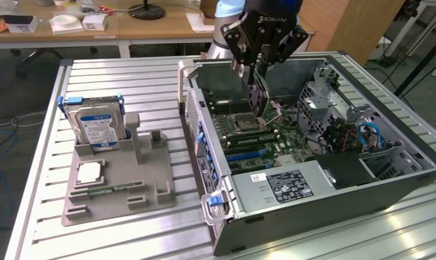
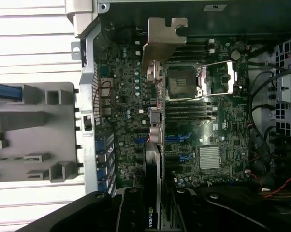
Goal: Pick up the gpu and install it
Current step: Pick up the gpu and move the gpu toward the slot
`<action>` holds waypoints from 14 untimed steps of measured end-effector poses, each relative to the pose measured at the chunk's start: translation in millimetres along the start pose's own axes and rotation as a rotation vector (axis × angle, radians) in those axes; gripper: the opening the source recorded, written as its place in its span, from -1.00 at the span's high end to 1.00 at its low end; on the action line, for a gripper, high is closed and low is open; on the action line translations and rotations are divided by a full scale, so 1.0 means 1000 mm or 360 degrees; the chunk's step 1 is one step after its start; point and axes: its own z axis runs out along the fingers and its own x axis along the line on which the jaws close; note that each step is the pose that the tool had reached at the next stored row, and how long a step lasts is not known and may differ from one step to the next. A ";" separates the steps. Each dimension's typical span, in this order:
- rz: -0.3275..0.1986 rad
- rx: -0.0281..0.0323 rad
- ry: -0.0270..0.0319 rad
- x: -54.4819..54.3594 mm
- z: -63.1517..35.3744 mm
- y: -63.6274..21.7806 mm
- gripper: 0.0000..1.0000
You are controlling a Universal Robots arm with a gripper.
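Note:
The gpu [image 1: 258, 97] hangs edge-down over the open computer case [image 1: 334, 211], well above the motherboard [image 1: 280, 138] and the CPU socket [image 1: 245, 123]. My gripper [image 1: 256, 64] is shut on its top edge. In the wrist view I look down the card [image 2: 152, 166], which runs between my fingers [image 2: 131, 212] to its silver end bracket [image 2: 161, 41]. The card sits over the board beside the blue expansion slots [image 2: 177, 138] and hides part of them. Its lower edge does not touch the board.
On the slatted table to the exterior view's left stands a grey holder [image 1: 120, 192] with a silver hard drive [image 1: 95, 123], a CPU chip [image 1: 90, 172] and a green memory stick [image 1: 109, 189]. Cables [image 1: 366, 135] and drive cages [image 1: 323, 92] crowd the case's far side.

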 end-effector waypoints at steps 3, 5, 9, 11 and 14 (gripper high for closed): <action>0.0000 0.00000 -0.00001 -0.005 0.0001 0.0004 0.47; 0.0000 0.00000 0.00000 -0.008 0.0002 0.0006 0.47; 0.0000 0.00001 0.00000 -0.016 0.0004 0.0012 0.47; 0.0000 0.00000 0.00001 -0.021 0.0005 0.0015 0.47; 0.0000 -0.00001 -0.00001 -0.027 0.0007 0.0020 0.47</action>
